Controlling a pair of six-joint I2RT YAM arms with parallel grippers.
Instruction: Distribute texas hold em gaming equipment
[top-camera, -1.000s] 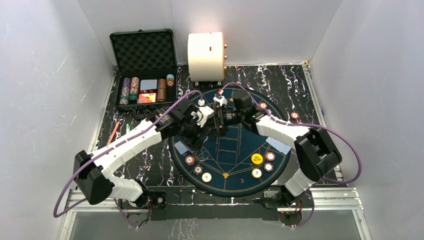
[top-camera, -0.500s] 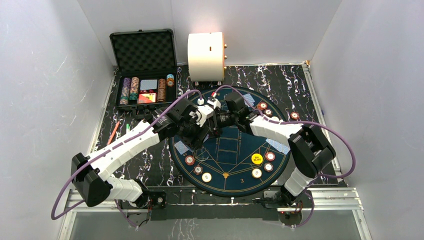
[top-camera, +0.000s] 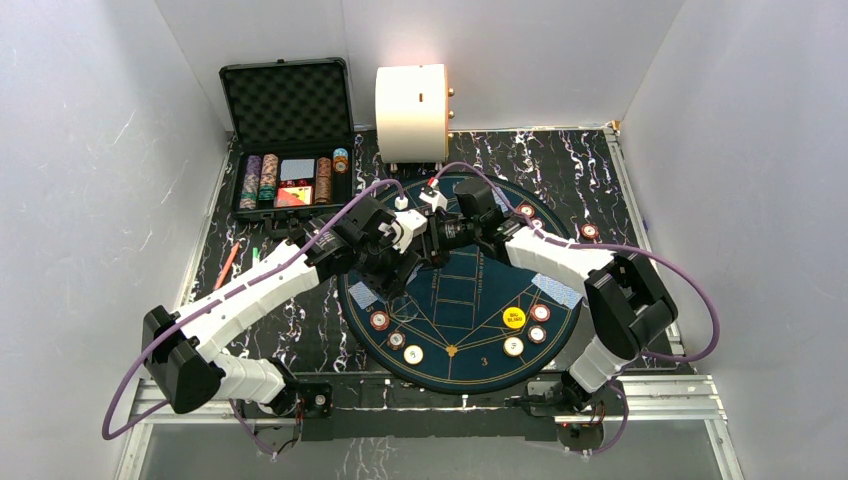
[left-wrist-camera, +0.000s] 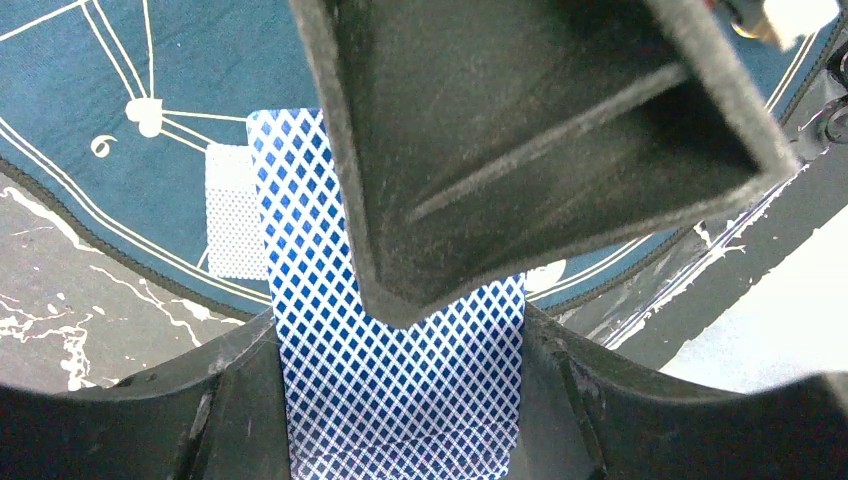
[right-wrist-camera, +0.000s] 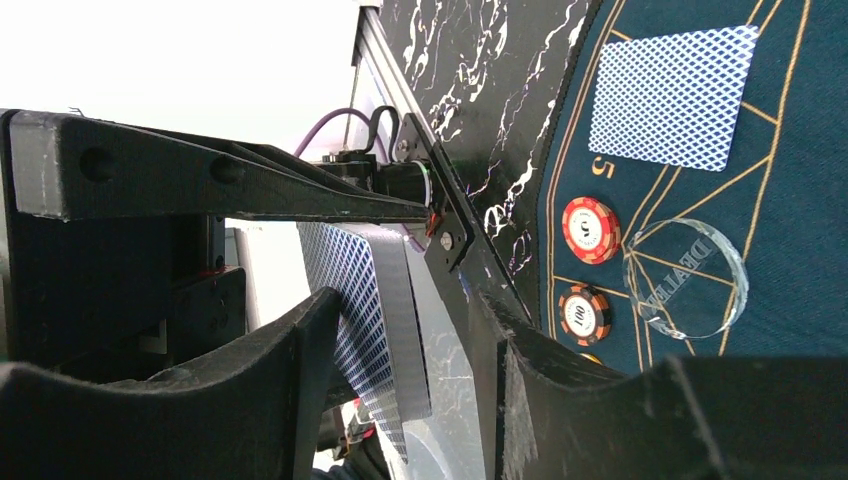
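step in hand, judged from the layout: card dealing, at the handover between the two arms.

the left gripper (top-camera: 408, 243) is hanging over the far left part of the round blue poker mat (top-camera: 470, 335). it is clamping a stack of blue-backed playing cards (left-wrist-camera: 400, 390) tight between its fingers. the stack is projecting forward from the jaws, clear of the mat.

the right gripper (top-camera: 438, 238) is meeting it nose to nose. in the right wrist view its jaws are standing partly open and straddling the free end of the stack. one finger (right-wrist-camera: 300, 380) is lying against the card face and a gap is showing at the other, so no grip is being confirmed.

dealt cards (top-camera: 362, 295), poker chips (top-camera: 379, 320), a yellow button (top-camera: 513, 318) and a clear dealer button (right-wrist-camera: 685, 278) are lying on the mat. more chips are sitting in the open black case (top-camera: 290, 100) at the far left of the desk (top-camera: 560, 160).

next move, as a judgement: the right gripper is needing to pinch the outermost card only. it then needs to draw that card off along its own plane while the left gripper holds the rest, and carry it to a seat lacking cards.

limits of view:
- in the top view the two wrists are covering the handover itself.
- the number of cards lying between the right jaws is not being resolved.
- a dark finger is blocking the upper half of the left wrist view.
- the right arm is hiding part of the mat's far right rim.
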